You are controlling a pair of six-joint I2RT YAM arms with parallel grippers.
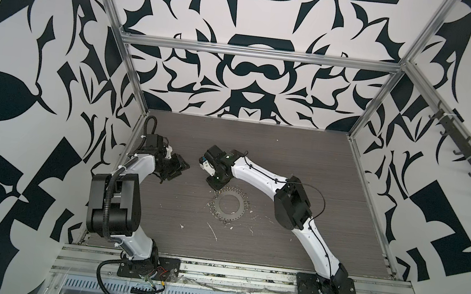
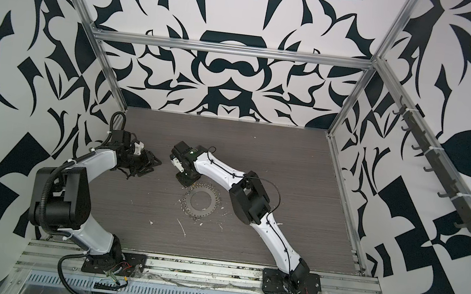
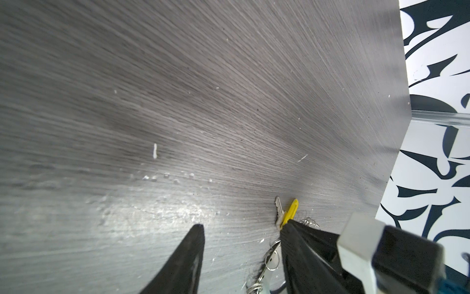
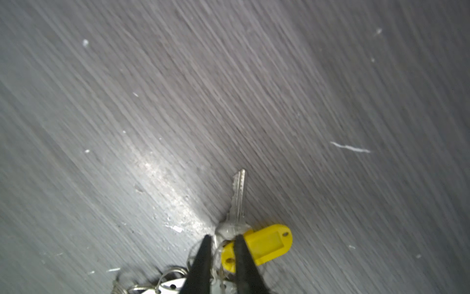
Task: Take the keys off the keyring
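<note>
Key [image 4: 239, 196] and yellow tag [image 4: 267, 244] lay flat on the table [image 4: 305, 101], just beside the keyring [image 1: 219, 203]. We judged the grasp under way. The right gripper [image 4: 223, 236] straddled the key's head, jaws narrow; whether they pinched, we could not tell. Next we needed a firm hold, then a pull. The left gripper [image 1: 178, 168] stood wide, empty, apart.

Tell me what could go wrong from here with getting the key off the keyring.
1. The right gripper has its jaws astride the spot where the key, the yellow tag and a small wire ring bunch together, so it may pinch the tag or ring rather than the key.
2. The keyring lies loose on the table, and the left gripper is open off to its side, holding nothing. A pull could drag the whole keyring along.
</note>
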